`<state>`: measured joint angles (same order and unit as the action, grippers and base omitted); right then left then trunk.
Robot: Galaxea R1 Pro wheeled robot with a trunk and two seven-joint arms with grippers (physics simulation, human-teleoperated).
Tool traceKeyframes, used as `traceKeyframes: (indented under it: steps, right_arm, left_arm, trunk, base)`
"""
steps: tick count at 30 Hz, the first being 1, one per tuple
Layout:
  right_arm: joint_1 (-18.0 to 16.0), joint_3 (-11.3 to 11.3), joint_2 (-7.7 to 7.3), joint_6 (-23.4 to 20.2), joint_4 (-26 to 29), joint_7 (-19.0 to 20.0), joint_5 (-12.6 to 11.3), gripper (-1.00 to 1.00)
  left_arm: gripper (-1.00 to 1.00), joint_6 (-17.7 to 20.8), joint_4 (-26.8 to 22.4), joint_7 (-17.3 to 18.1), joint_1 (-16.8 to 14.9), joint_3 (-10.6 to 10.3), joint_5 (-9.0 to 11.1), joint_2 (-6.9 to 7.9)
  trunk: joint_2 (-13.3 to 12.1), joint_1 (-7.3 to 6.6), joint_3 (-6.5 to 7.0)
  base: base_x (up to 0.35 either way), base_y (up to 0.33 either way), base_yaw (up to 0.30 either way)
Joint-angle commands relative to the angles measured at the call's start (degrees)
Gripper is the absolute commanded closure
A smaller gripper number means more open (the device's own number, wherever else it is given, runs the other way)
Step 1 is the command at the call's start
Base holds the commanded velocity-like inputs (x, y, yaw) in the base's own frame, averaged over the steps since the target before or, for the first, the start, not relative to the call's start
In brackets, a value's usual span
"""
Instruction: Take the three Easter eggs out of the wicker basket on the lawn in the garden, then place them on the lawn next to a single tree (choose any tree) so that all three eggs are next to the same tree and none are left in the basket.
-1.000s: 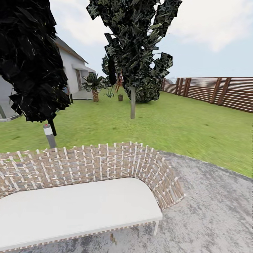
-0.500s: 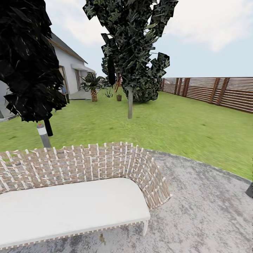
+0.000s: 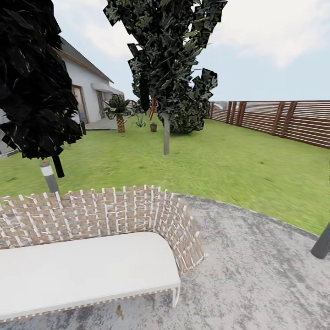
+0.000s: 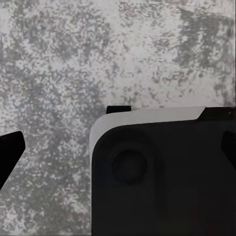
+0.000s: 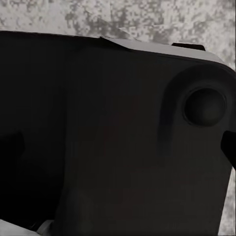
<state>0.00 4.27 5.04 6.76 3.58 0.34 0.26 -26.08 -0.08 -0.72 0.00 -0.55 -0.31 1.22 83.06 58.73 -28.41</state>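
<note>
Robot on the patio (image 3: 256,270), facing the lawn (image 3: 229,160).
Woven seat (image 3: 105,220) w/ white cushion up front; tree (image 3: 166,133) stands on grass beyond it, fence (image 3: 284,120) at right. Wrist cams: dark robot body over paving; can't tell if either gripper is spread or closed.

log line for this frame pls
phase: in transit | standing on: patio | near: woven bench | ahead: lawn, tree | basket, eggs: unseen | grippers: state unclear

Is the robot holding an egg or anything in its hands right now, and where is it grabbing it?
It cannot be told. Both wrist views look down at grey paving past the robot's own dark body, and no egg shows in them.
</note>
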Motion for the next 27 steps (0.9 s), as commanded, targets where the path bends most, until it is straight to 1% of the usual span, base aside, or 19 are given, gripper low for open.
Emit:
traceKeyframes:
  steps: [1, 4, 8, 20, 27]
  right_arm:
    - [0.0, 0.4, 0.00, 0.1, 0.0, 0.0, 0.0, -1.00]
    - [0.0, 0.4, 0.02, 0.1, 0.0, 0.0, 0.0, -1.00]
    - [0.0, 0.4, 0.00, 0.1, 0.0, 0.0, 0.0, -1.00]
    - [0.0, 0.4, -0.01, 0.1, 0.0, 0.0, 0.0, -1.00]
    - [0.0, 0.4, -0.03, 0.1, 0.0, 0.0, 0.0, -1.00]
  left_arm:
    - [-1.00, -0.2, 0.0, -0.1, 0.0, -0.1, 0.0, 0.01]
    - [-1.00, -0.2, 0.0, -0.1, 0.0, -0.1, 0.0, 0.01]
    - [-1.00, -0.2, 0.0, -0.1, 0.0, -0.1, 0.0, 0.01]
    - [-1.00, -0.2, 0.0, -0.1, 0.0, -0.1, 0.0, 0.01]
    - [-1.00, -0.2, 0.0, -0.1, 0.0, -0.1, 0.0, 0.01]
  trunk:
    - [0.0, 0.00, -0.04]
    - [0.0, 0.00, -0.04]
    - [0.0, 0.00, -0.04]
    - [0.0, 0.00, -0.04]
    - [0.0, 0.00, -0.04]
  base:
    - [0.000, -0.278, 0.000]
    - [0.000, -0.278, -0.046]
    - [0.000, -0.278, -0.144]
    - [0.000, -0.278, -0.235]
    - [0.000, -0.279, -0.058]
